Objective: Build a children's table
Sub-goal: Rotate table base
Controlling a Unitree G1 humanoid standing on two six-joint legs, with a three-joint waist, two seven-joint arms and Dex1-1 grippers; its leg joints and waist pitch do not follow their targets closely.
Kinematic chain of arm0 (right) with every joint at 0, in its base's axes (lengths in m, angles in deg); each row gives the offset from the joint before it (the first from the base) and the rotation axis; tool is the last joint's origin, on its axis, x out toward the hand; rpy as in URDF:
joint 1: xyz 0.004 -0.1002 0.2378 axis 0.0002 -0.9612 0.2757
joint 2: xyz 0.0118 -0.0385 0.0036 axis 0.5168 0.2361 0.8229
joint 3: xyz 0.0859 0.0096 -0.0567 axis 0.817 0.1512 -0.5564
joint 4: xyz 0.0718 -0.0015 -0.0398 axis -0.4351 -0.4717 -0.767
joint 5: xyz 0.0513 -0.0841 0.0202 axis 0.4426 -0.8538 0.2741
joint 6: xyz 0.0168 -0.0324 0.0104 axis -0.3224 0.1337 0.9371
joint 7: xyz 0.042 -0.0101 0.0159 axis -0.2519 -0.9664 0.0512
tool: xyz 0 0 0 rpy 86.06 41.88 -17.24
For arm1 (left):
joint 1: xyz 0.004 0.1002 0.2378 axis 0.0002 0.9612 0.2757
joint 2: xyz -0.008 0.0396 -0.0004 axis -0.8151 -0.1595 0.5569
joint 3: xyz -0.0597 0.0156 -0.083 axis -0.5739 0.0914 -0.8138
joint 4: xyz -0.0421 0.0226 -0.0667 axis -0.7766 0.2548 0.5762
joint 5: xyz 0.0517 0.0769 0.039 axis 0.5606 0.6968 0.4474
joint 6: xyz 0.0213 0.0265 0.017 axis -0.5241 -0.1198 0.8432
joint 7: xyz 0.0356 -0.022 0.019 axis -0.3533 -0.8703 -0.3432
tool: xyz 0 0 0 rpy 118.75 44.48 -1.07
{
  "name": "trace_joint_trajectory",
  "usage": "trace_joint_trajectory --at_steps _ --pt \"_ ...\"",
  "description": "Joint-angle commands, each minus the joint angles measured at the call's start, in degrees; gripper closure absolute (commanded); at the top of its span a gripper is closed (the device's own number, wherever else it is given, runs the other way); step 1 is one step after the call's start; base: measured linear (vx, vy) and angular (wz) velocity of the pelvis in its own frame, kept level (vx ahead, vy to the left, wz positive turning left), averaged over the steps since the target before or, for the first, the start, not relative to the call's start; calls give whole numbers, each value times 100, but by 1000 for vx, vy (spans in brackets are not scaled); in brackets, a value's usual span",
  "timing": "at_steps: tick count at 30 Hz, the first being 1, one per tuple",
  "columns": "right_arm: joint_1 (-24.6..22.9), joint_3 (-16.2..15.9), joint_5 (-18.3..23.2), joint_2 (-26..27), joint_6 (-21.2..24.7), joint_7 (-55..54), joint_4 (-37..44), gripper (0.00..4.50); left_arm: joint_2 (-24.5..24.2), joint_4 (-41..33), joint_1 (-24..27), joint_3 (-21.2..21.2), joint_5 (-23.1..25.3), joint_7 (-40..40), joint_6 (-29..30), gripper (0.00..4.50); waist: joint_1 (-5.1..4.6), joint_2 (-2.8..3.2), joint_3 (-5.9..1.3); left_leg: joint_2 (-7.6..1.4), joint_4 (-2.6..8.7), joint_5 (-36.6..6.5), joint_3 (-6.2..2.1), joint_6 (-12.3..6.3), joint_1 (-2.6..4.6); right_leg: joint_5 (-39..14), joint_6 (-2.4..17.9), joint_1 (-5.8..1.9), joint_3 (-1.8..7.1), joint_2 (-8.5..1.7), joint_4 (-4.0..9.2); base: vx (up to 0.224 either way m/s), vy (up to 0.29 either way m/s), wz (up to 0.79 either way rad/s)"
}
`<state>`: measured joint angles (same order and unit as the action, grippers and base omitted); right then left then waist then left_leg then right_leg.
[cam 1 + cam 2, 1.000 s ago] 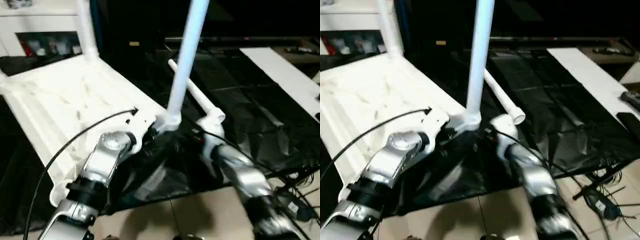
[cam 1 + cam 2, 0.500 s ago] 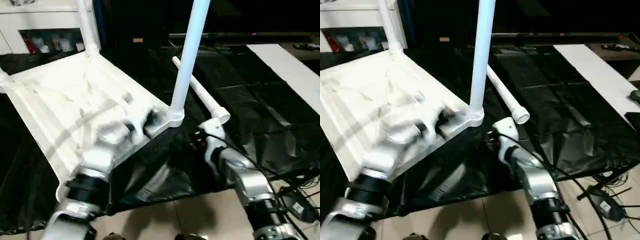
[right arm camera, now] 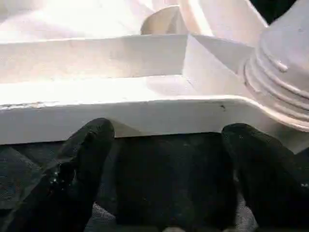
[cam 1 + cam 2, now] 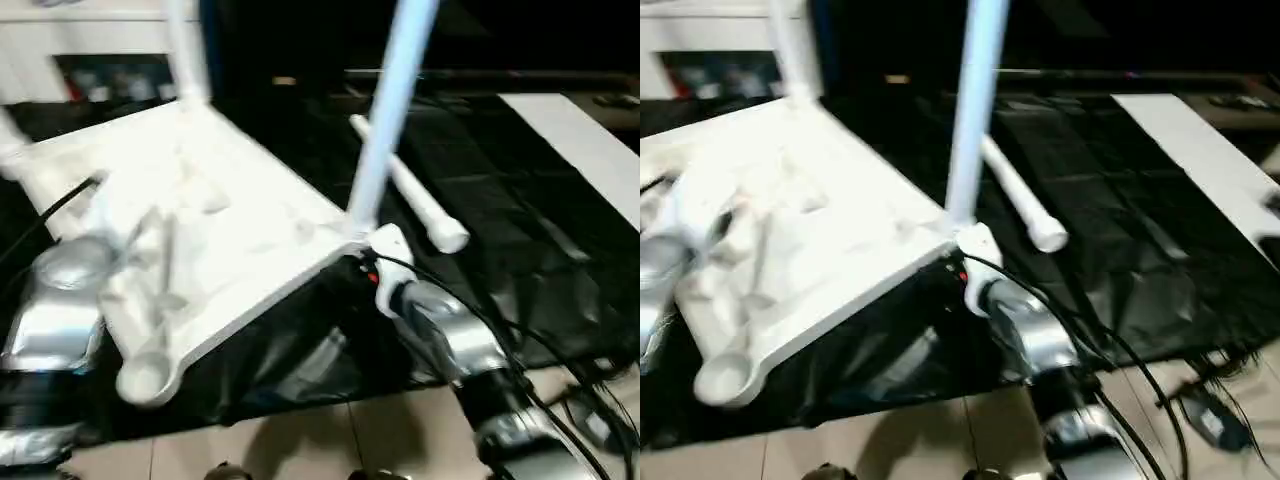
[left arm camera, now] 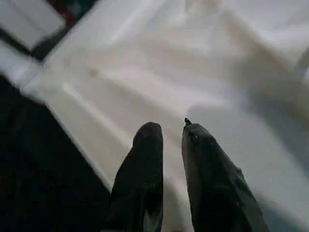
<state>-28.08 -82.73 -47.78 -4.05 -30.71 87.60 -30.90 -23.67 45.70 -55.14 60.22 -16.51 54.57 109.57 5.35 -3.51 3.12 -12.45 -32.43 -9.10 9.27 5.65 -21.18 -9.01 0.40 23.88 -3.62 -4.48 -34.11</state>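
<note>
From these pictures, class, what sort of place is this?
Probably an indoor room used as a workspace: a tiled floor, a black sheet spread under the tabletop, a white cabinet behind.

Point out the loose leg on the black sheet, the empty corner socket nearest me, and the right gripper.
loose leg [image 4: 418, 200], left eye view: middle of the tube lying on the black sheet.
empty corner socket [image 4: 146, 380], left eye view: its round rim.
right gripper [image 3: 164, 169], right wrist view: midway between its fingertips, just below the tabletop's edge.

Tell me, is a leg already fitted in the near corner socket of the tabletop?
No, the near corner socket of the tabletop is open and round, with no leg in it.
</note>
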Motion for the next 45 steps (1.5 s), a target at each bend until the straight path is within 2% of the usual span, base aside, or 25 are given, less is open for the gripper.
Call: trace_joint_trajectory --at_steps 1,3,8,9,10,11,14,16,17,18,19,22,24,26,30,32,35,38,39,40,41,42,43,44,45 --pt "153 54 -55 1 -22 -98 -226 36 -25 -9 85 181 -2 -155 192 366 -21 126 -345 -35 409 -1859 36 220 108 -1688 883 -237 204 -257 353 0 0 0" --pt "221 77 -69 21 -49 -119 -358 36 -18 -21 129 220 -48 -244 301 366 -23 125 -348 -37 407 -1932 34 242 119 -1782 839 -216 210 -270 368 0 0 0" --pt "662 247 15 206 -274 -281 -1176 36 -474 -158 426 947 -27 -1183 811 366 -51 146 -347 -33 405 -2156 9 281 123 -2052 815 -195 206 -280 385 0 0 0" --pt "849 278 11 270 -400 -369 -1480 36 -676 -331 568 1141 -117 -1593 900 366 -52 231 -343 -34 408 -2205 -1 324 132 -1995 848 -186 210 -286 388 0 0 0" --pt "849 278 11 270 -400 -369 -1480 36 -676 -331 568 1141 -117 -1593 900 366 -102 185 -334 -22 426 -2225 -11 334 82 -1987 883 -230 196 -267 368 0 0 0" --pt "1062 291 -14 337 -544 -463 -1810 36 -870 -623 715 1294 -340 -2057 1050 366 -82 237 -343 -27 417 -2235 -19 364 102 -1978 905 -221 198 -291 359 0 0 0" --pt "1242 298 -5 413 -633 -414 -2031 36 -1056 -1129 812 1411 -728 -2589 1121 366 -138 236 -326 -16 390 -2347 7 331 139 -2027 991 -179 209 -268 377 0 0 0" --pt "1392 308 30 490 -690 -318 -2165 36 -1129 -1591 844 1466 -1159 -3018 1230 366 -137 236 -340 -17 399 -2225 -3 317 106 -1926 1030 -221 201 -267 345 0 0 0" --pt "1406 308 32 496 -697 -312 -2180 36 -1136 -1636 847 1472 -1201 -3059 1243 366 -128 246 -346 -27 396 -2191 -4 332 118 -1882 1064 -217 205 -280 331 0 0 0" --pt "1549 280 7 564 -804 -241 -2367 36 -1207 -2052 865 1634 -1464 -3353 1400 366 -127 223 -342 -32 394 -2192 9 332 119 -1801 1104 -201 205 -268 320 0 0 0" --pt "1603 280 1 591 -842 -214 -2447 36 -1219 -2168 863 1692 -1528 -3430 1453 366 -128 248 -335 -26 395 -2170 8 335 104 -1709 1129 -212 201 -256 307 0 0 0" --pt "1806 255 -49 748 -977 -151 -2766 36 -1050 -2421 767 1876 -1599 -3513 1596 366 -182 248 -345 -18 398 -2084 -4 364 59 -1660 1089 -257 190 -258 289 0 0 0" --pt "1884 244 -70 803 -1045 -116 -2903 36 -992 -2505 730 1930 -1618 -3541 1667 366 -205 250 -358 -20 389 -2020 1 361 65 -1543 1127 -261 195 -254 276 0 0 0" --pt "2045 227 -85 1011 -1163 60 -3104 36 -782 -2578 593 2133 -1615 -3512 1746 366 -244 200 -355 -16 380 -1918 16 317 43 -1473 1174 -278 198 -263 273 0 0 0" --pt "2126 176 -154 1190 -1271 119 -3238 36 -535 -2497 396 2291 -1603 -3297 1788 366 -272 209 -356 -12 362 -1777 16 268 33 -1493 1166 -284 203 -267 268 0 0 0" --pt "2172 229 -176 1228 -1309 -233 -3307 36 -194 -1970 160 2291 -1250 -2751 1540 366 -253 216 -361 -7 340 -1769 40 271 86 -1448 1175 -248 212 -248 284 0 0 0" --pt "2187 348 -117 1197 -1342 -454 -3340 36 11 -1371 -79 2232 -950 -2261 1241 366 -248 218 -356 0 352 -1834 33 283 71 -1486 1110 -257 204 -228 286 0 0 0" --pt "2122 534 -30 1016 -1509 -589 -3319 36 201 -592 -422 2090 -619 -1570 728 366 -216 210 -364 5 344 -1988 26 267 89 -1816 946 -243 203 -247 333 0 0 0" --pt "2103 581 1 967 -1523 -621 -3290 36 238 -525 -459 2038 -618 -1481 679 366 -209 260 -371 -2 339 -1990 27 279 107 -1773 948 -231 208 -245 325 0 0 0" --pt "2083 630 33 918 -1536 -653 -3259 36 276 -457 -497 1984 -616 -1390 630 366 -210 234 -369 -2 341 -1999 31 280 102 -1728 943 -234 202 -232 322 0 0 0" --pt "2022 791 127 783 -1541 -693 -3136 36 354 -445 -532 1840 -695 -1283 557 366 -197 261 -379 -6 340 -1995 25 295 112 -1687 952 -242 201 -235 312 0 0 0" --pt "1931 908 209 656 -1500 -660 -2937 36 437 -522 -514 1669 -815 -1230 514 366 -196 307 -386 -11 339 -1947 24 308 109 -1509 976 -250 201 -229 304 0 0 0" --pt "1759 997 289 508 -1424 -564 -2568 36 543 -698 -432 1442 -978 -1190 500 348 -179 283 -397 -10 327 -1780 28 291 93 -1243 1014 -283 198 -218 274 0 0 0" --pt "1598 1011 314 433 -1373 -507 -2237 36 620 -815 -354 1282 -1078 -1140 464 338 -169 301 -390 -14 321 -1738 35 277 93 -1131 1032 -280 202 -212 273 0 0 0" --pt "1503 1014 328 392 -1356 -492 -2046 36 684 -848 -315 1185 -1120 -1092 411 338 -162 272 -403 -17 314 -1660 40 243 84 -993 1075 -291 193 -206 252 0 0 0"
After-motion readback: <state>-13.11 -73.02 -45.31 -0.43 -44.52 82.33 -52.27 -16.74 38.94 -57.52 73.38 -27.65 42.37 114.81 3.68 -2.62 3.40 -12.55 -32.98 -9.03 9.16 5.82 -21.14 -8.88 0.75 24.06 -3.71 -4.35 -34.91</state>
